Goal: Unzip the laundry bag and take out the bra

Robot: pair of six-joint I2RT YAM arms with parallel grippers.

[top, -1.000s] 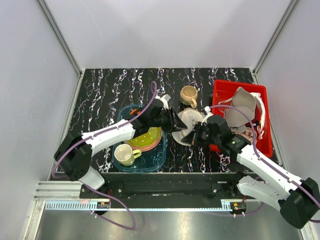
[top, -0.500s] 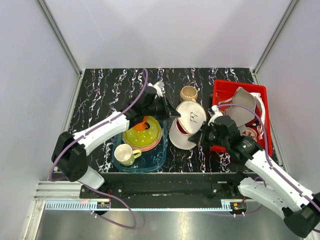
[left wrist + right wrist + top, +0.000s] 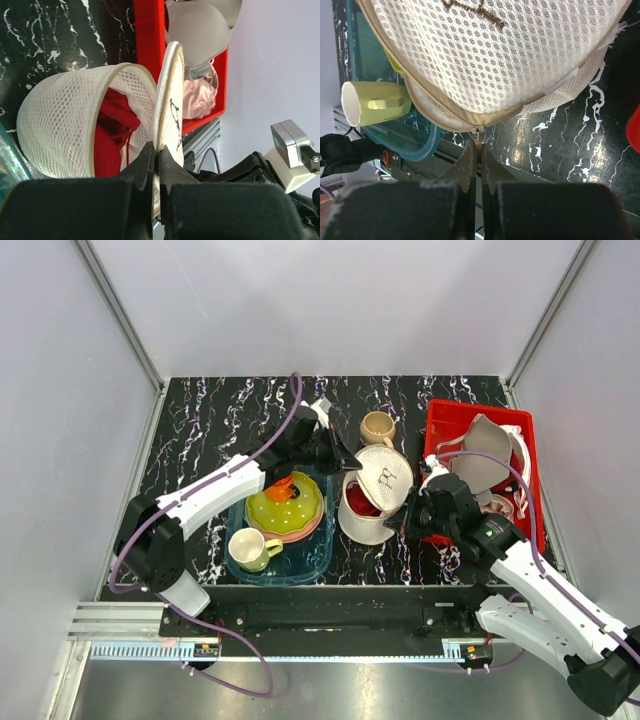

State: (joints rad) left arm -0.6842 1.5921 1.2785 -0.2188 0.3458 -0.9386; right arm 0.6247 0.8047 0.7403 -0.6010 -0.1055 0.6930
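The off-white mesh laundry bag (image 3: 368, 525) lies between the arms, its halves parted. The half with the black drawing (image 3: 386, 475) stands raised. My left gripper (image 3: 347, 464) is shut on this half's zipper edge (image 3: 169, 100), seen edge-on in the left wrist view above its fingertips (image 3: 156, 150). Red fabric with thin straps (image 3: 112, 135) shows inside the lower half (image 3: 60, 125). No peach-orange bra is in view. My right gripper (image 3: 408, 512) is shut on the zipper pull (image 3: 478, 131) at the bag's seam (image 3: 520, 60), fingertips (image 3: 480, 145) just under it.
A teal tray (image 3: 300, 560) on the left holds a green plate (image 3: 285, 508) on a pink one and a yellow-green mug (image 3: 248, 548). A beige mug (image 3: 377, 428) stands behind the bag. A red bin (image 3: 440, 420) on the right holds a grey-beige bra (image 3: 485, 455) and a pink garment (image 3: 197, 97).
The bag has opened. My left gripper moved farther away and lifted the drawn half upright, and my right gripper moved right and nearer with the zipper pull. Red fabric now shows inside.
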